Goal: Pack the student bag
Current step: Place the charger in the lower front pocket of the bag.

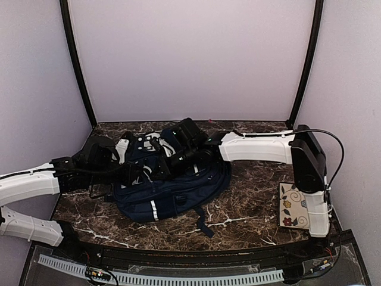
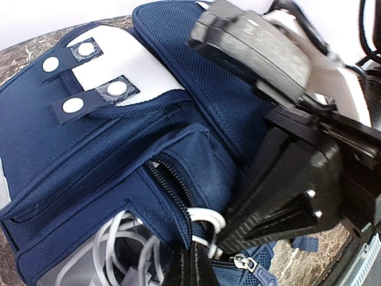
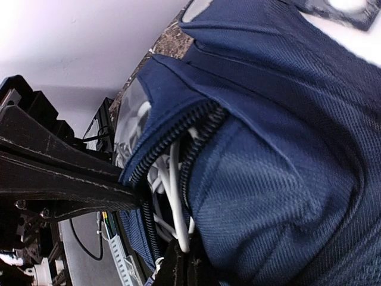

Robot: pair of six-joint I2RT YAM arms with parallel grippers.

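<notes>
The student bag (image 1: 172,190), navy with a pale grey patch (image 2: 128,62), lies in the middle of the marble table. Its front pocket is unzipped, and a coiled white cable (image 2: 208,220) sits inside it. My left gripper (image 2: 193,268) is shut on the zipper edge of that pocket and holds it apart. Reaching in from the right, my right gripper (image 3: 187,268) is shut on a loop of the white cable (image 3: 174,196) at the pocket mouth. From above, both grippers (image 1: 136,174) (image 1: 162,165) meet over the bag's top. The pocket's depth is hidden.
A flower-patterned flat item (image 1: 293,205) lies at the right, beside the right arm's base. A zipper pull (image 2: 255,273) hangs at the pocket's end. Dark straps trail off the bag's front (image 1: 202,223). Walls enclose the table (image 1: 250,202) at the back and sides.
</notes>
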